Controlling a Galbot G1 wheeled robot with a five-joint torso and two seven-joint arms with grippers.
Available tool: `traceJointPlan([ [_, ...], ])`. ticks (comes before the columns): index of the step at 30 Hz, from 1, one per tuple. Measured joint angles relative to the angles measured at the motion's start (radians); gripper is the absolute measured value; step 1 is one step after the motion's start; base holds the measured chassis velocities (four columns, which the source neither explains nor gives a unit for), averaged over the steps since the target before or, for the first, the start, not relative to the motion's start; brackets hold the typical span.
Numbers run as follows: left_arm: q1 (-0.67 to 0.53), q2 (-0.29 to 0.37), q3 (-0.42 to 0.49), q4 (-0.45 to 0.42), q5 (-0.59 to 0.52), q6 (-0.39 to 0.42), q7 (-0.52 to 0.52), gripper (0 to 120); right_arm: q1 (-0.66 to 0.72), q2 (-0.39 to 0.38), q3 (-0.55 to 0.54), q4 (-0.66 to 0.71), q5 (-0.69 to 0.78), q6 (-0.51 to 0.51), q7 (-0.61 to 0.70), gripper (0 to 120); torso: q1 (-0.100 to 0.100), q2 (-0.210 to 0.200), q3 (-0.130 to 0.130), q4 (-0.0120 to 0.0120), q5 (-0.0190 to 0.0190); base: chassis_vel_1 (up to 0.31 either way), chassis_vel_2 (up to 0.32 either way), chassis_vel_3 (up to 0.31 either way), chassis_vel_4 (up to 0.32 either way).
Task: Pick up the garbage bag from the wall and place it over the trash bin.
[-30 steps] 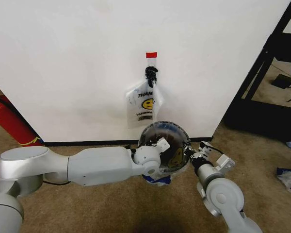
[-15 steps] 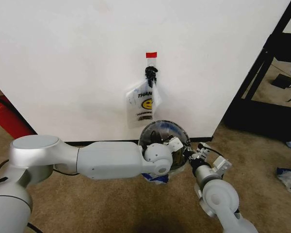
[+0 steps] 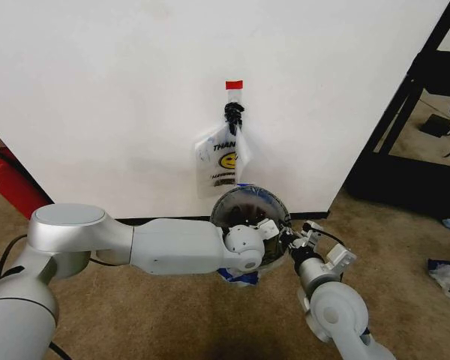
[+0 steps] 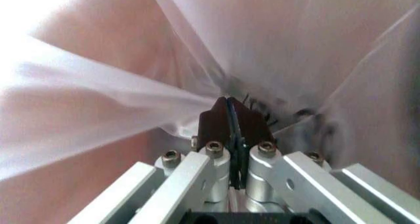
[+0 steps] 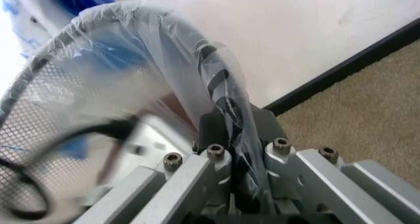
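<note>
We see both grippers at the bin (image 3: 249,196): right (image 5: 226,123) fingers clamped on the bag (image 5: 151,47), left ones shut and pushing inside it.

Bag (image 3: 264,201) over bin (image 3: 244,206), by wall (image 3: 120,97)

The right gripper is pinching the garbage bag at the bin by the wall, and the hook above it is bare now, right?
Not quite. The right gripper is shut on the garbage bag at the trash bin by the wall, but the hook is not bare: the head view shows a white smiley bag hanging from it.
</note>
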State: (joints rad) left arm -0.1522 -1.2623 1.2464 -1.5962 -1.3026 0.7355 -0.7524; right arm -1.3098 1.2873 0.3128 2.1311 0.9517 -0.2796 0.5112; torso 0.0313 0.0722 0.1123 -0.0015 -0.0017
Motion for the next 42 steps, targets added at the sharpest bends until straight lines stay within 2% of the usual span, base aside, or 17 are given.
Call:
traceJointPlan([
  [10, -0.011, 0.029, -0.070, -0.137, -0.049, 0.000, -0.074, 0, 0.015, 0.024, 0.002, -0.045, 0.004, 0.004, 0.000, 0, 0.000, 0.000, 0.000, -0.0002, -0.0001, 0.000, 0.000, 0.000, 0.000],
  [14, -0.006, 0.062, -0.121, -0.189, -0.053, 0.000, -0.080, 0, 0.015, 0.034, 0.005, -0.058, 0.005, 0.006, 0.000, 0, 0.000, 0.000, 0.000, -0.0001, -0.0001, 0.000, 0.000, 0.000, 0.000],
  [17, 0.051, 0.137, -0.222, -0.287, -0.061, -0.032, -0.072, 0, 0.016, 0.042, 0.016, -0.070, 0.019, 0.010, 0.008, 0, 0.000, 0.000, 0.000, -0.0004, -0.0003, 0.000, 0.000, 0.000, 0.000],
  [18, 0.051, 0.137, -0.222, -0.287, -0.061, -0.032, -0.072, 0, 0.016, 0.042, 0.016, -0.070, 0.019, 0.010, 0.008, 0, 0.000, 0.000, 0.000, -0.0004, -0.0003, 0.000, 0.000, 0.000, 0.000],
  [21, 0.187, 0.243, -0.381, -0.398, -0.046, -0.165, -0.037, 0, 0.026, 0.052, 0.029, -0.083, 0.050, 0.015, 0.027, 0, 0.000, 0.000, 0.000, 0.0002, -0.0006, 0.000, 0.000, 0.000, 0.000],
  [22, 0.211, 0.256, -0.408, -0.414, -0.043, -0.184, -0.035, 0, 0.028, 0.054, 0.031, -0.085, 0.055, 0.015, 0.030, 0, 0.000, 0.000, 0.000, 0.0003, -0.0005, 0.000, 0.000, 0.000, 0.000],
  [24, 0.305, 0.308, -0.495, -0.473, -0.015, -0.253, -0.018, 0, 0.036, 0.062, 0.038, -0.087, 0.081, 0.016, 0.047, 0, 0.000, 0.000, 0.000, -0.0005, -0.0004, 0.000, 0.000, 0.000, 0.000],
  [30, 0.541, 0.424, -0.653, -0.573, 0.176, -0.371, 0.084, 20, 0.047, 0.080, 0.053, -0.083, 0.155, -0.001, 0.097, 0, 0.000, 0.000, 0.000, 0.0004, -0.0007, 0.000, 0.000, 0.000, 0.000],
  [31, 0.551, 0.428, -0.660, -0.577, 0.182, -0.374, 0.086, 22, 0.047, 0.081, 0.054, -0.083, 0.161, -0.003, 0.100, 0, 0.000, 0.000, 0.000, 0.0003, -0.0007, 0.000, 0.000, 0.000, 0.000],
  [32, 0.648, 0.455, -0.731, -0.607, 0.230, -0.404, 0.103, 30, 0.049, 0.090, 0.055, -0.087, 0.181, -0.023, 0.124, 0, 0.000, 0.000, 0.000, 0.0000, -0.0004, 0.000, 0.000, 0.000, 0.000],
  [33, 0.648, 0.455, -0.731, -0.607, 0.230, -0.404, 0.103, 30, 0.049, 0.090, 0.055, -0.087, 0.181, -0.023, 0.124, 0, 0.000, 0.000, 0.000, 0.0000, -0.0004, 0.000, 0.000, 0.000, 0.000],
  [35, 0.721, 0.469, -0.796, -0.624, 0.260, -0.423, 0.119, 36, 0.051, 0.095, 0.051, -0.095, 0.182, -0.040, 0.136, 0, 0.000, 0.000, 0.000, -0.0001, -0.0008, 0.000, 0.000, 0.000, 0.000],
  [36, 0.801, 0.476, -0.878, -0.641, 0.284, -0.443, 0.138, 41, 0.053, 0.101, 0.043, -0.105, 0.175, -0.049, 0.139, 0, 0.000, 0.000, 0.000, -0.0004, -0.0005, 0.000, 0.000, 0.000, 0.000],
  [38, 0.865, 0.478, -0.946, -0.651, 0.301, -0.464, 0.150, 46, 0.057, 0.107, 0.035, -0.115, 0.170, -0.054, 0.139, 0, 0.000, 0.000, 0.000, -0.0003, -0.0006, 0.000, 0.000, 0.000, 0.000],
  [40, 1.014, 0.468, -1.115, -0.668, 0.336, -0.516, 0.180, 57, 0.070, 0.121, 0.017, -0.143, 0.159, -0.063, 0.135, 0, 0.000, 0.000, 0.000, 0.0000, -0.0005, 0.000, 0.000, 0.000, 0.000],
  [41, 1.014, 0.468, -1.115, -0.668, 0.336, -0.516, 0.180, 57, 0.070, 0.121, 0.017, -0.143, 0.159, -0.063, 0.135, 0, 0.000, 0.000, 0.000, 0.0000, -0.0005, 0.000, 0.000, 0.000, 0.000],
  [42, 1.083, 0.460, -1.177, -0.670, 0.358, -0.549, 0.207, 61, 0.075, 0.126, 0.009, -0.154, 0.155, -0.067, 0.131, 0, 0.000, 0.000, 0.000, -0.0003, -0.0004, 0.000, 0.000, 0.000, 0.000],
])
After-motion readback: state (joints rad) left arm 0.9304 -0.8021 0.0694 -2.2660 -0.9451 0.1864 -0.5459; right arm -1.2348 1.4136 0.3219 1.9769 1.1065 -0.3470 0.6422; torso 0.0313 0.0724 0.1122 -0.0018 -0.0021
